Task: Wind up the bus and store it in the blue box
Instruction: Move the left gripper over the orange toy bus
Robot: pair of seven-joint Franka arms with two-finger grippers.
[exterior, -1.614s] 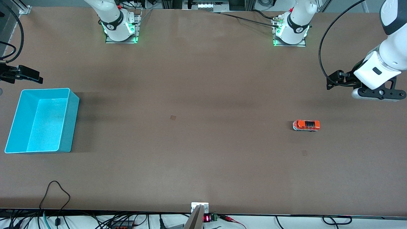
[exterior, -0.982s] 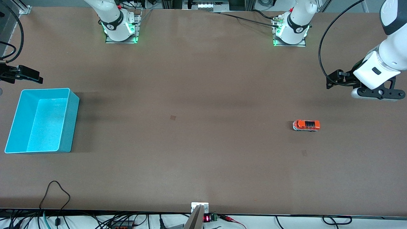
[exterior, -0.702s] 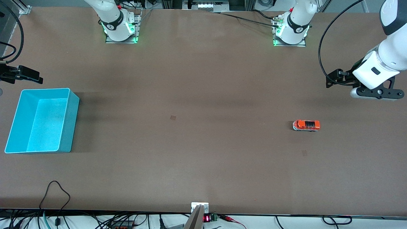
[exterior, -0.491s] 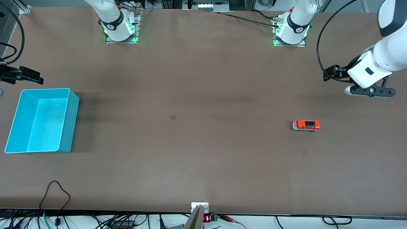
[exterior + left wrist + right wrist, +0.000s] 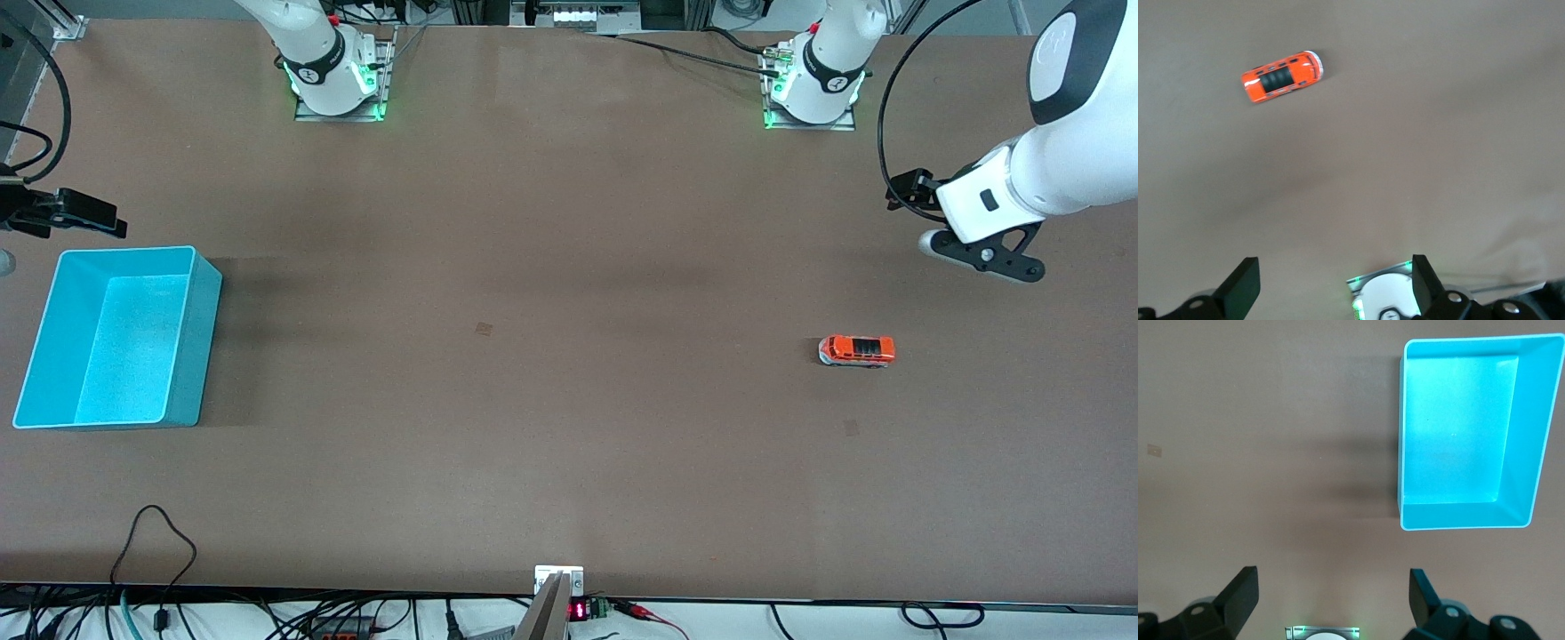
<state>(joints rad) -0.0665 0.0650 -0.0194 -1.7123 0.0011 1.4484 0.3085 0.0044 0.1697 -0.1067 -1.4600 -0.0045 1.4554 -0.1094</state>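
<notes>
- The bus (image 5: 856, 350) stands on the brown surface (image 5: 569, 400), below and apart from the left gripper (image 5: 1331, 293), which is spread and empty.
- The right gripper (image 5: 1331, 603) is spread, waiting near the blue box (image 5: 116, 338).

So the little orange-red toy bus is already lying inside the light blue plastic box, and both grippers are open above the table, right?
Not quite. The little orange-red toy bus stands on the bare brown table toward the left arm's end, apart from the light blue plastic box, which holds nothing, as the front view shows. The rest is right: the left gripper and right gripper are open above the table.
</notes>
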